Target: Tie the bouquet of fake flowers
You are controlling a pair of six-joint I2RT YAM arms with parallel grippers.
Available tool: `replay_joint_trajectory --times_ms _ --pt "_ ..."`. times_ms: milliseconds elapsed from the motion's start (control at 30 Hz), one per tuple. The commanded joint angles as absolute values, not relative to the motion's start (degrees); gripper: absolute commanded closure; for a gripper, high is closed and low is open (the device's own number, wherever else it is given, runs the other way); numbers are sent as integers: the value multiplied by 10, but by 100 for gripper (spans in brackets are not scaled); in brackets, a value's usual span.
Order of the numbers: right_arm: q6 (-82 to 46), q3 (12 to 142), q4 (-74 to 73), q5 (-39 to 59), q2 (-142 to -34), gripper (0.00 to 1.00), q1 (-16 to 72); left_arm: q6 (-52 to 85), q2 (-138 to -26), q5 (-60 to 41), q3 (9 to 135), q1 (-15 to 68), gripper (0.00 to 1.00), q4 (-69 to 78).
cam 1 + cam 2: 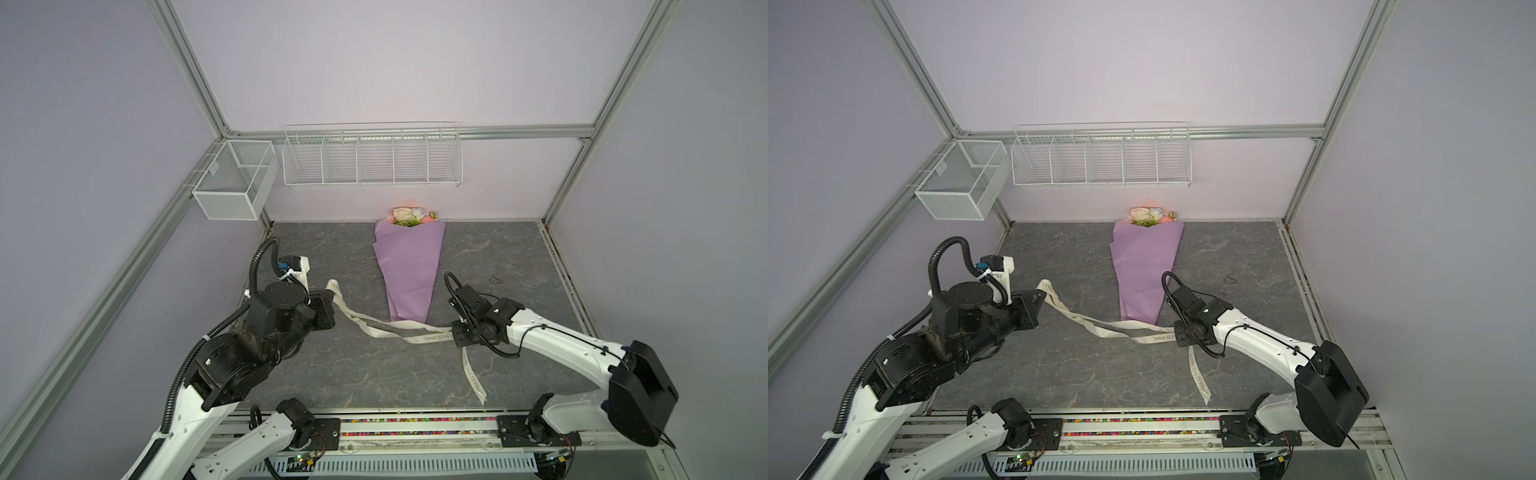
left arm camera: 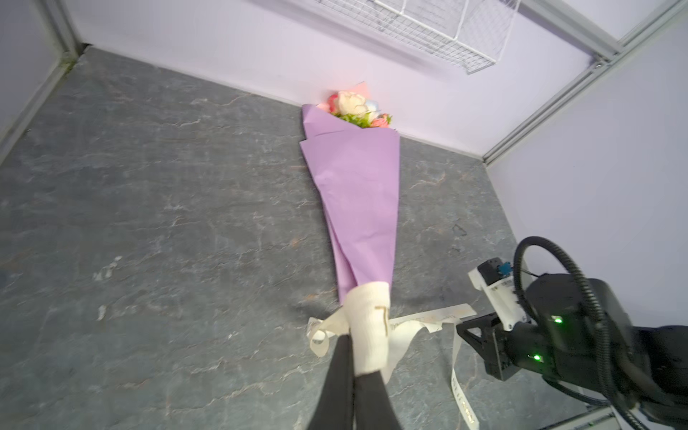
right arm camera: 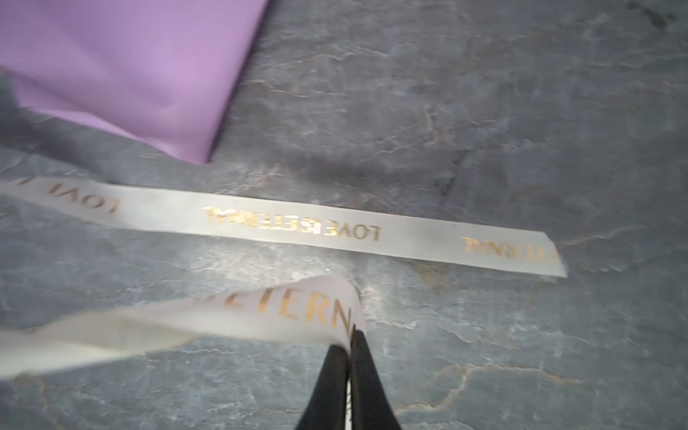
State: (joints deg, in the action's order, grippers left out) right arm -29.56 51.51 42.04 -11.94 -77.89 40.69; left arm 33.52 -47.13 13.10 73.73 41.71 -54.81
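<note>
one white metal mesh box basket (image 1: 232, 183) hangs on the left wall above the grey stone-patterned tabletop (image 1: 332, 374). nearer the front, the left gripper (image 1: 330, 296), black with slim fingers, is pinched together on one end of a long cream ribbon with gold lettering (image 1: 424, 337). in the left wrist view the ribbon loops over its closed fingers (image 2: 337, 372). from there the ribbon runs slack to the right, passing just in front of the narrow end of a lilac paper wrapping cone (image 1: 409, 266), lying beside it rather than around it.

the bouquet of fake flowers (image 1: 409, 216), a small bunch of cream, pink and pale-blue blooms with green leaves, lies in that cone at the middle of the table's far side. its long axis runs front to back. the blooms point at the back wall and sit right against it, and the tapered end points toward the front edge, between the two grippers. the stems are hidden inside the paper. above the blooms a long white wire rack with five compartments (image 1: 372, 158) is fixed to the back wall.

right of the cone's tip, the right gripper (image 3: 352, 346) sits low over the table, fingers clamped on the ribbon. a loose ribbon tail lies beside it, running toward the front edge. farther right a small dark loop (image 1: 494, 279) lies alone, well apart.
</note>
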Motion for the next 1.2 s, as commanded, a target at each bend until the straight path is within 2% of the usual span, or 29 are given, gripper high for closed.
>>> replay_joint_trajectory --times_ms 0,133,200,267,333,433,533,633,733,967,1100,1167 --pt "-317 507 463 -138 -750 88 363 314 -504 77 771 415 100 -500" --pt "-313 508 481 -141 -733 84 290 312 -535 56 807 415 100 -465" --pt "-276 508 466 -101 -715 84 270 311 -554 33 825 415 100 -453" --pt "-233 515 434 -31 -681 79 269 311 -578 10 843 415 100 -447" --pt "-218 511 385 44 -638 69 271 312 -597 -5 857 415 100 -441" --pt "-214 507 317 119 -587 41 274 313 -615 -15 871 415 100 -430" --pt "-187 509 260 194 -581 35 296 315 -628 -26 882 415 100 -425" --pt "-145 507 184 160 -588 31 376 315 -636 -31 888 415 100 -425" --pt "-85 489 94 77 -606 29 467 317 -642 -39 894 415 100 -427" --pt "-5 536 -53 0 -715 29 562 321 -640 -37 898 415 100 -428" --pt "-10 547 -119 -25 -751 34 574 321 -639 -36 898 415 100 -432" --pt "-12 555 -132 -35 -763 44 575 321 -638 -36 898 415 100 -433"
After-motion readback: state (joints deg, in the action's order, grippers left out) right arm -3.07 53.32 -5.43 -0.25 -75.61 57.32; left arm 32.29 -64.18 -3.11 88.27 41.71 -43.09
